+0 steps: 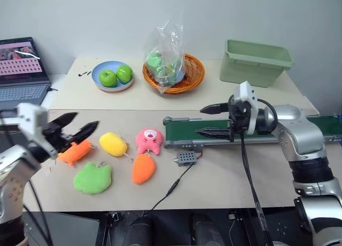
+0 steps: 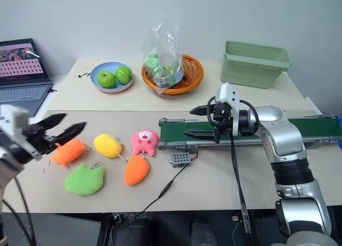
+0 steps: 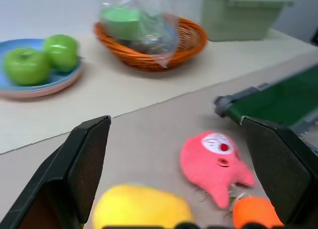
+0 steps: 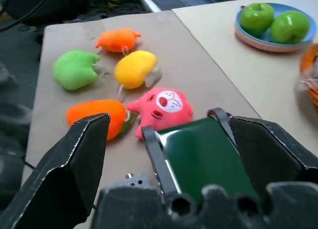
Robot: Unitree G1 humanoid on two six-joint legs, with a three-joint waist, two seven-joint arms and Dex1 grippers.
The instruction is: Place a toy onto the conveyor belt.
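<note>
The toy (image 2: 68,151), a fuzzy orange plush, lies on the brown tabletop (image 2: 224,182) at the far left of a cluster of plush figures, its long axis running roughly from eight o'clock to two o'clock in the head views, with its narrower end toward eight o'clock. It sits just beside the yellow plush (image 2: 108,145) at its three o'clock and the green plush (image 2: 84,180) at its five o'clock. The left gripper (image 2: 63,129) hangs well above the toy with its black fingers spread wide and nothing between them. The right gripper (image 2: 196,121) is likewise open and empty over the left end of the conveyor belt (image 2: 299,129), whose long green strip stretches from nine o'clock to three o'clock with no toy on it. A pink plush (image 2: 144,141) and a carrot plush (image 2: 136,169) lie near the belt's rounded end, and a small grey box (image 2: 180,159) is wired to its frame. Farther back, a blue plate (image 1: 101,70) holds two green apples (image 1: 116,76), an orange basket (image 1: 193,75) holds a clear bag (image 1: 166,54) with green contents, and a pale green bin (image 1: 256,61) stands at one o'clock; its contents cannot be seen.
</note>
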